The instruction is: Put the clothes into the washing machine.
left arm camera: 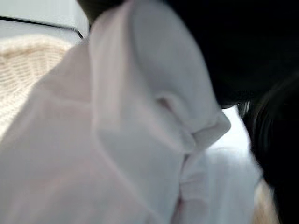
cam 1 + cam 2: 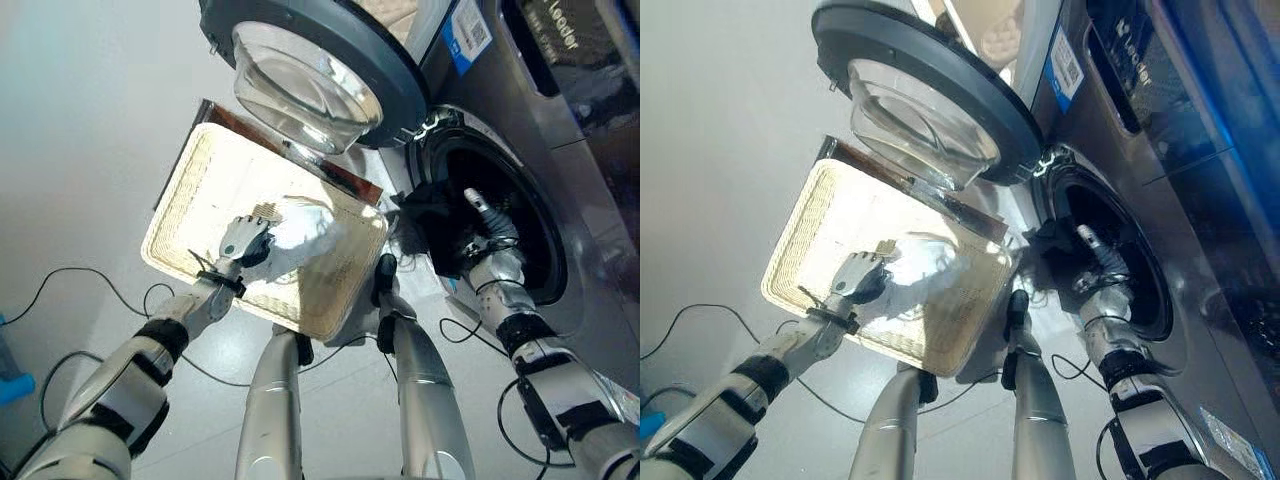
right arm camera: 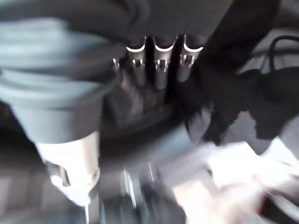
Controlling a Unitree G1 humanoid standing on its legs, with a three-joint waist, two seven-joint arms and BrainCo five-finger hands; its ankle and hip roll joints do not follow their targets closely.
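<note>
While left hand [image 2: 243,240] grips white garment [image 2: 300,235] (basket), right hand [image 2: 488,222] unclear, at dark clothing [image 2: 432,210].

Print on the washing machine

The washing machine [image 2: 560,150] has a blue and white sticker [image 2: 466,32] on its front, up near the top corner above the round opening. The sticker carries a small square code and some tiny print, and the print is too small to make out. Beside the sticker is a dark panel [image 2: 1130,60] with a row of white letters [image 2: 1140,62] across it, and these read "Leader". Low on the machine's front there is another label [image 2: 1232,440] with small marks that are too little to tell.
</note>
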